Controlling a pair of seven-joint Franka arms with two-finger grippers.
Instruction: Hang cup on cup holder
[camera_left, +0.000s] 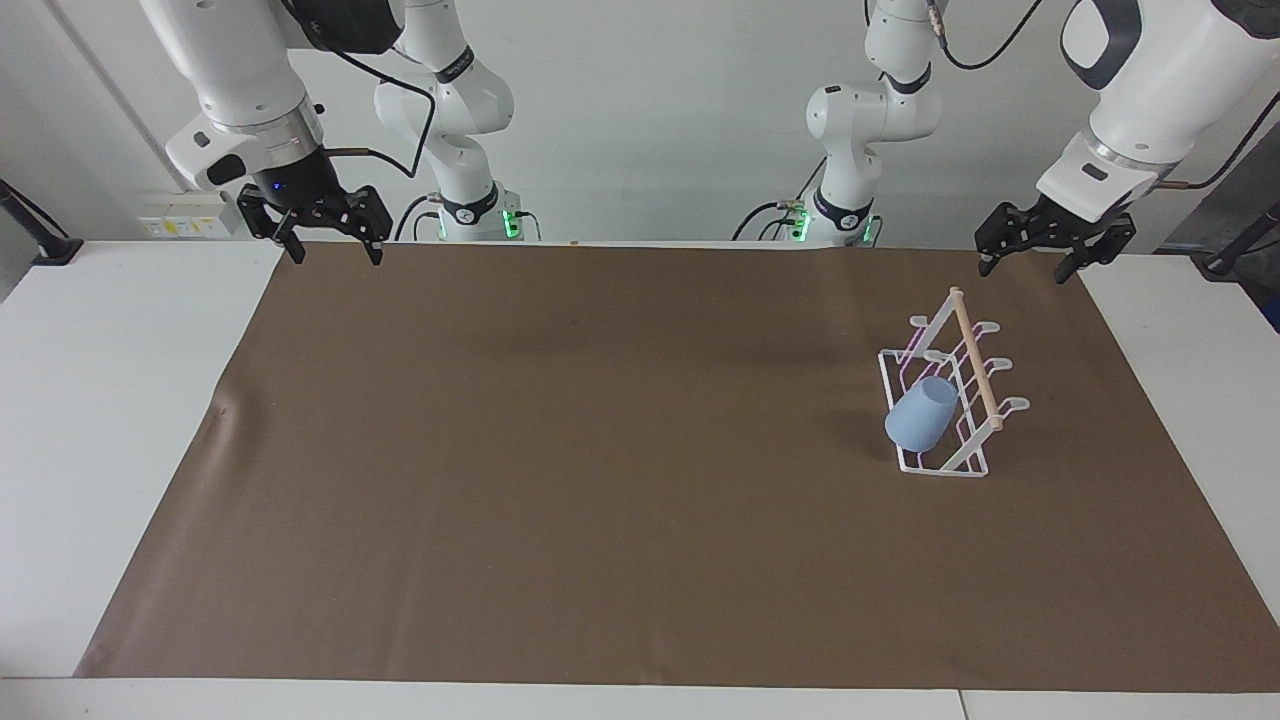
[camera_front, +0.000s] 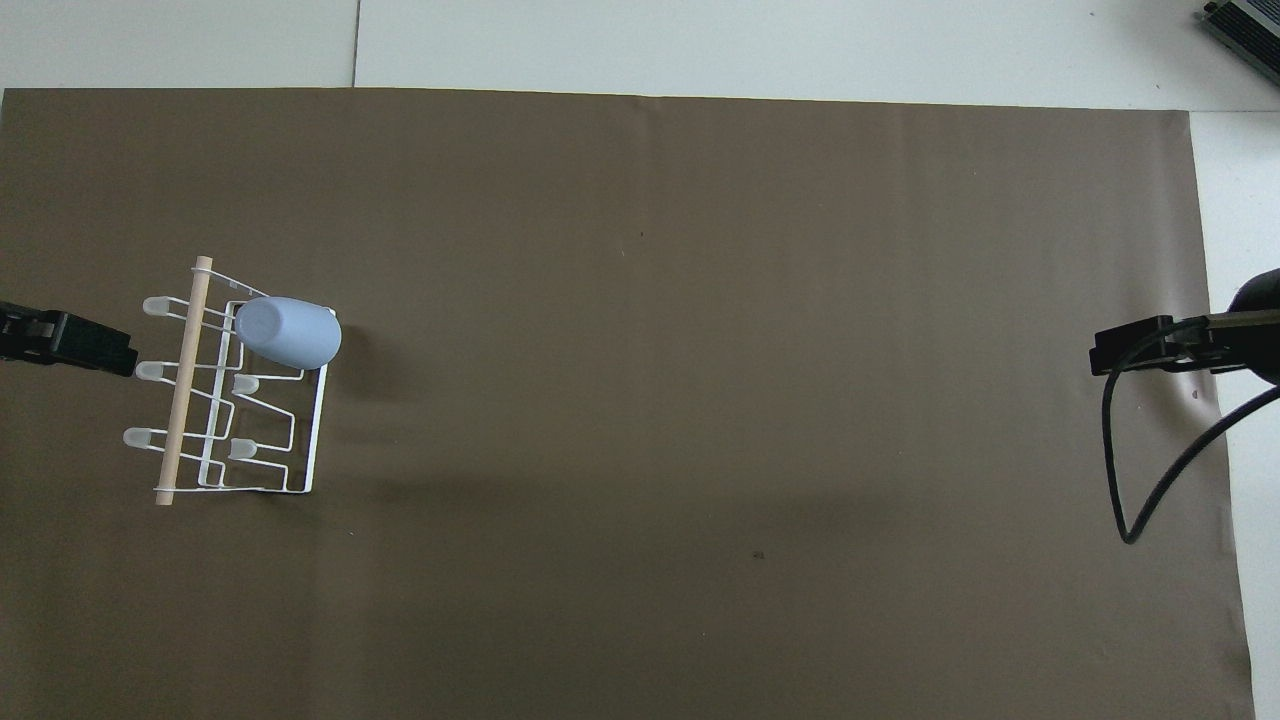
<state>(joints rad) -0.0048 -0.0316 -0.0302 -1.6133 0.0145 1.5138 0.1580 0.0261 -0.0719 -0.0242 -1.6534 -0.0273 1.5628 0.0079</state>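
A: In the facing view, where is the cup (camera_left: 921, 423)?

B: It sits mouth-down and tilted on a prong of the cup holder (camera_left: 945, 400), on the side of the rack turned toward the right arm's end. It lies below the left gripper (camera_left: 1031, 258) and well apart from it. That gripper hangs over the mat's edge with its fingers spread and nothing between them.

A: And the other arm?

B: The right gripper (camera_left: 330, 250) waits over the opposite corner of the brown mat (camera_left: 600, 450), fingers parted too, far from the rack. Judging by the cup's seat on the prong, the hanging looks done, which would explain why both hands are up and clear.

A: What does the overhead view add?

B: The cup (camera_front: 288, 333) shows its flat closed base and smooth, matte, tapered wall, leaning outward over the rack's rectangular base frame. The cup holder (camera_front: 215, 400) is thin white wire bent into angled loops with flat rounded tips, topped by a pale wooden dowel. The left gripper (camera_front: 95, 346) shows only as a dark block just beside the dowel-side prongs; the right gripper (camera_front: 1140, 346) is a dark block over the mat's other end with a cable looping below it. Finger spacing cannot be read from here.

A: Why the tilt?

B: Probably the prong's angle carries the cup's weight inward, so it stays put.
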